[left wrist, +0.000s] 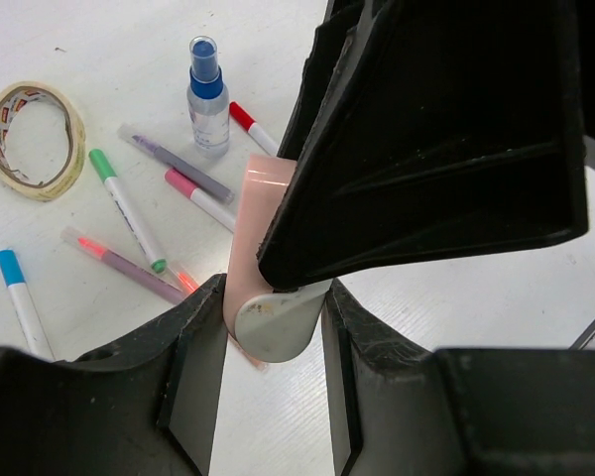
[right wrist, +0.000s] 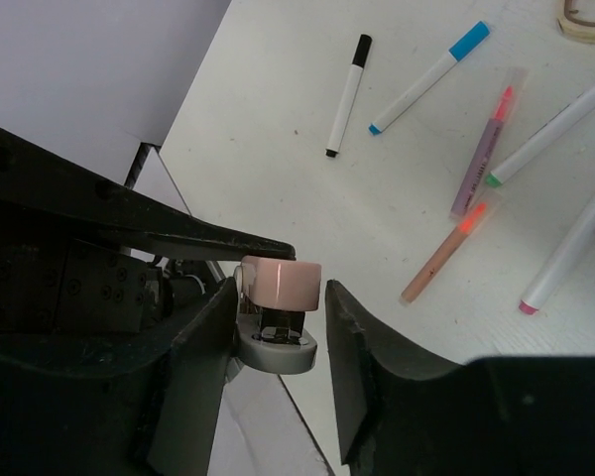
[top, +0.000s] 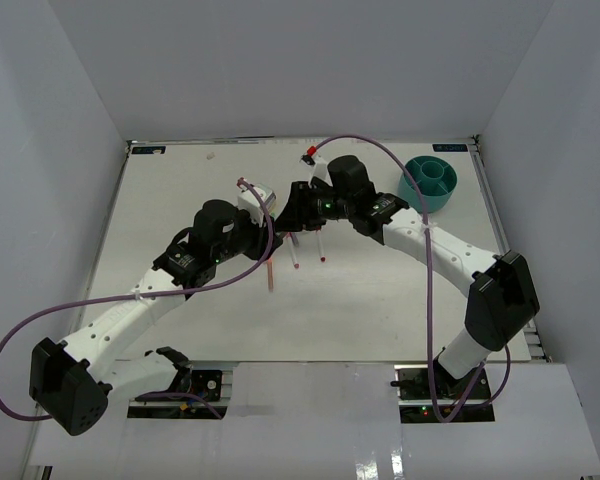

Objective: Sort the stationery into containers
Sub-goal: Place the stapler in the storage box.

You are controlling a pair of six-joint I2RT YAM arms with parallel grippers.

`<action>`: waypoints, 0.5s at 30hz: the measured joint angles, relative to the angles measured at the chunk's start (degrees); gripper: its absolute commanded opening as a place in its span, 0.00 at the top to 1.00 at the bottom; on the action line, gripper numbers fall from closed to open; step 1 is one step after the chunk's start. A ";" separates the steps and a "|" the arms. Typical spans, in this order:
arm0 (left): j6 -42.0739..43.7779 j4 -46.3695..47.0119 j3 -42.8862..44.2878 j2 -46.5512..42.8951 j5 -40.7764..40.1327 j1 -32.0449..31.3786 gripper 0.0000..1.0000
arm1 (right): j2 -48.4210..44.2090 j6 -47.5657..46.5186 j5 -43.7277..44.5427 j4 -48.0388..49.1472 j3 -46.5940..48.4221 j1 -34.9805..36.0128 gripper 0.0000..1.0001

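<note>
Where the two arms meet, pink item: held up over the middle of the worktop, above the pens lying there; pale pink casing on a grey base, possibly a small stapler.
Left pincer: narrowed onto the item, with both pads against its sides.
Right pincer: fingers flank the same item across the other axis; one touches it, but I cannot tell whether the second bears on it.
Step in hand: seemingly a pass from left arm to right, since the teal organiser stands at the far right corner, on the right arm's side.
Doing it well: the right should clamp squarely before the left lets go. The left should then open only a little and back straight out, neither dragging the item nor knocking the crossing fingers.
Risk: the smooth casing may pivot in a two-point hold.
Loose stationery: tan loop, blue-capped bottle, green-capped pen and blue-capped pen lie spread on the worktop, well apart from the organiser.
Writing: brown print inside the tan loop's core is too small to read; nothing is legible on the pens or bottle.
</note>
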 measured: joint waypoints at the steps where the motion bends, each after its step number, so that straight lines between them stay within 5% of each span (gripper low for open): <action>1: 0.00 0.04 0.00 -0.04 -0.02 0.00 0.60 | 0.11 0.00 -0.04 0.00 0.00 0.07 0.58; 9: 0.00 0.52 -0.57 -0.31 -0.02 0.00 0.54 | 0.17 -0.04 -0.02 0.57 -0.02 0.20 0.83; 15: -0.37 0.79 -0.74 -0.31 -0.09 -0.02 0.17 | -0.57 -1.53 2.34 -0.04 -0.02 0.22 0.92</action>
